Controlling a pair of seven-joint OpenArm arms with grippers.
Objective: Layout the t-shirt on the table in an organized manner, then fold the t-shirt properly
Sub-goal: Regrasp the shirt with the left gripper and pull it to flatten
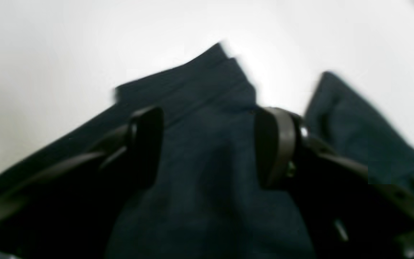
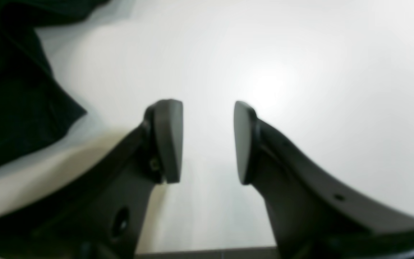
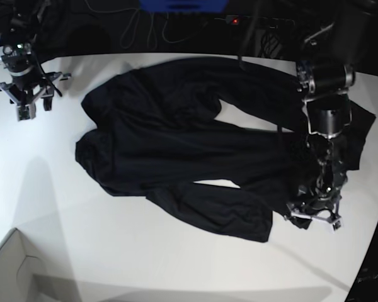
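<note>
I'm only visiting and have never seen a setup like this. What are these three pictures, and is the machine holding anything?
You are looking at a robot with two arms working over a white table. One picture is taken from above and shows the whole scene. The other two come from small cameras mounted on each wrist, looking out past that arm's pincer-like tool.

A black t-shirt lies on the table, rumpled and not yet flat. A white box corner sits at the near edge.

The left tool is over the shirt with dark cloth lying between its open fingers; it is not pinching the cloth.

The right tool is open and empty above bare table, with the shirt's edge off to one side.
</note>
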